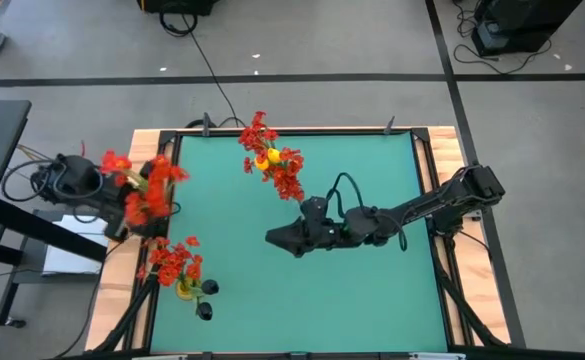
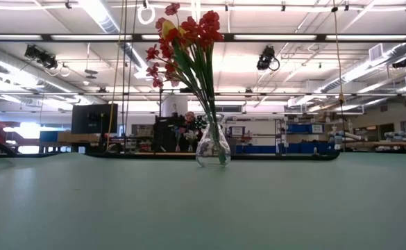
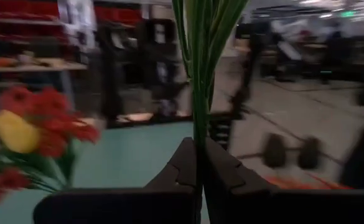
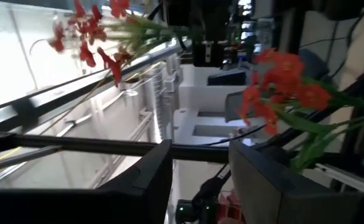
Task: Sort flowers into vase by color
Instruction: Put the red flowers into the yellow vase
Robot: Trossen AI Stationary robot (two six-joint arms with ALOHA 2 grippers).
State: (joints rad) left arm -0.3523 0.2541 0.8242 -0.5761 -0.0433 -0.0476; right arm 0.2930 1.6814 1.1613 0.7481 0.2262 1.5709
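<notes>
- Two dark arms in the high view, one at the left edge of the frame, one at the right.
- Three bunches of flowers seen from above: one in a glass vase [image 1: 272,165] near the top middle of the green surface [image 1: 372,300], one bunch [image 1: 177,262] at the lower left, one red sprig [image 1: 147,185] held at the left edge.
- In the vase bunch [image 1: 270,160]: many red blossoms and two yellow blossoms [image 1: 263,157] among them.
- Left pincer [image 3: 198,163] pinched tight on green stems [image 3: 200,74], right at the fingertips in the left wrist view.
- Right pincer [image 1: 277,238] in the middle of the frame, just below the vase bunch, partly apart with nothing between the fingers [image 4: 145,177].
- Only in the low view: the clear vase [image 2: 212,144] standing upright, green stems inside, blossoms high above it.
- Only in the left wrist view: a red and yellow bunch [image 3: 29,134] at the left side of the frame.
- Only in the right wrist view: the gap between the two dark fingers, and red blossoms [image 4: 281,87] at the right of the frame.
</notes>
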